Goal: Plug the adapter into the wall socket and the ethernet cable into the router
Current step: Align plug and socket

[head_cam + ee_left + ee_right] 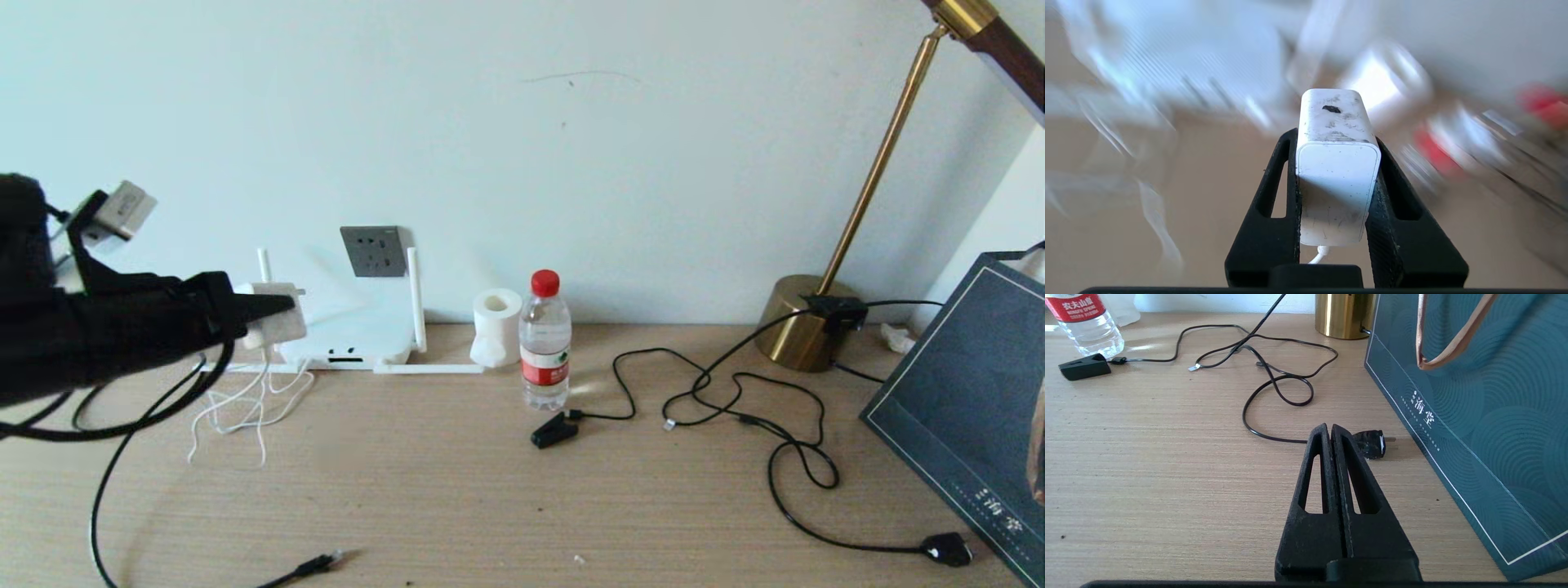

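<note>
Between the left gripper's (1337, 163) jaws, clamped tight, the adapter (1336, 163) hangs above the surface (522, 490), left of the router (351, 339) and below-left of the socket (374, 251). Plugging it in looks to be the step in hand; next, its prongs need lining up with the holes. Right gripper (1331, 435), jaws together, idles near a black plug (1370, 444).

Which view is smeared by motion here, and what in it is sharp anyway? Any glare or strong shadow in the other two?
Left wrist view: the background is streaked with blur, yet the adapter and the left gripper clamping it are crisp. Head view: sharp, with a bright patch on the desk beside the water bottle. Right wrist view: sharp and evenly lit; the shut right gripper is in focus.
</note>
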